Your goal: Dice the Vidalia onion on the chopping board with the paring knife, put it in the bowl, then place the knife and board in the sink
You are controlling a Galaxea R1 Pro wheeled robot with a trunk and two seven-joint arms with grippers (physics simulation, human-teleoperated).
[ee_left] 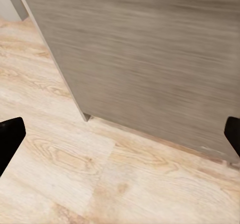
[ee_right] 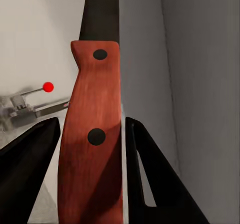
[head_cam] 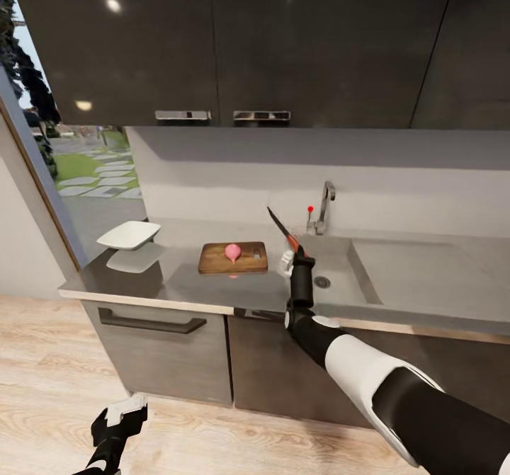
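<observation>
The pink, rounded Vidalia onion (head_cam: 233, 251) sits whole on the dark-brown chopping board (head_cam: 216, 262), which lies on the countertop (head_cam: 177, 287) left of the sink (head_cam: 340, 259). My right gripper (head_cam: 294, 257) hovers between the board and the sink and is shut on the paring knife (head_cam: 281, 229). The blade points up and away toward the wall. In the right wrist view the red handle (ee_right: 90, 149) is clamped between the black fingers (ee_right: 30, 169). The white bowl (head_cam: 129, 234) stands at the counter's left end. My left gripper (head_cam: 124, 411) hangs open low over the floor, holding nothing.
A chrome tap (head_cam: 324, 208) with a red-tipped lever (ee_right: 48, 87) stands behind the sink, and a flat drainboard (head_cam: 425, 270) lies to its right. Dark wall cabinets (head_cam: 283, 43) hang above. Grey cabinet fronts (ee_left: 150, 58) meet the wooden floor (ee_left: 75, 184) below the counter.
</observation>
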